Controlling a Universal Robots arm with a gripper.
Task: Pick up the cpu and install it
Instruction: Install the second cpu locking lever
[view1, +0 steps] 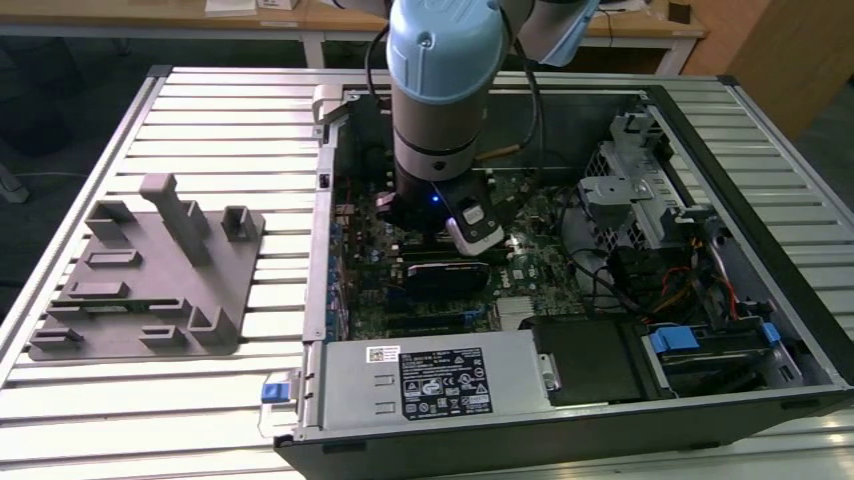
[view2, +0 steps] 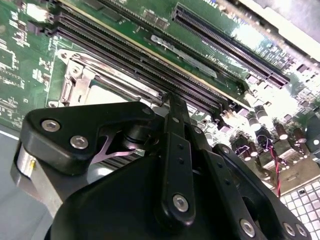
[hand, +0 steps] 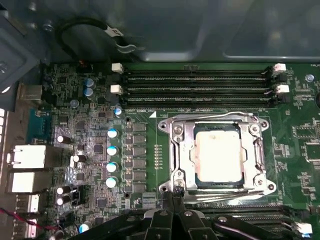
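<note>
The cpu (hand: 220, 152), a flat square chip with a pale silver top, lies inside the metal-framed socket (hand: 176, 145) on the green motherboard (hand: 145, 150). My gripper (hand: 175, 194) hovers just beside one edge of the socket frame, its black fingers (hand: 171, 210) drawn together and holding nothing. In the second wrist view the gripper (view2: 172, 102) ends close above the board next to the socket (view2: 75, 82), where a strip of the cpu (view2: 107, 92) shows. In the exterior view the arm (view1: 441, 110) reaches down into the open computer case (view1: 747, 150).
Long black memory slots (hand: 195, 82) run along the socket's far side. Capacitors (hand: 112, 150) and rear ports (hand: 27, 160) stand nearby. The case holds a power supply (view1: 427, 385), a drive bay (view1: 641, 200) and cables. A grey plastic tray (view1: 147, 280) with upright posts sits at the exterior view's left.
</note>
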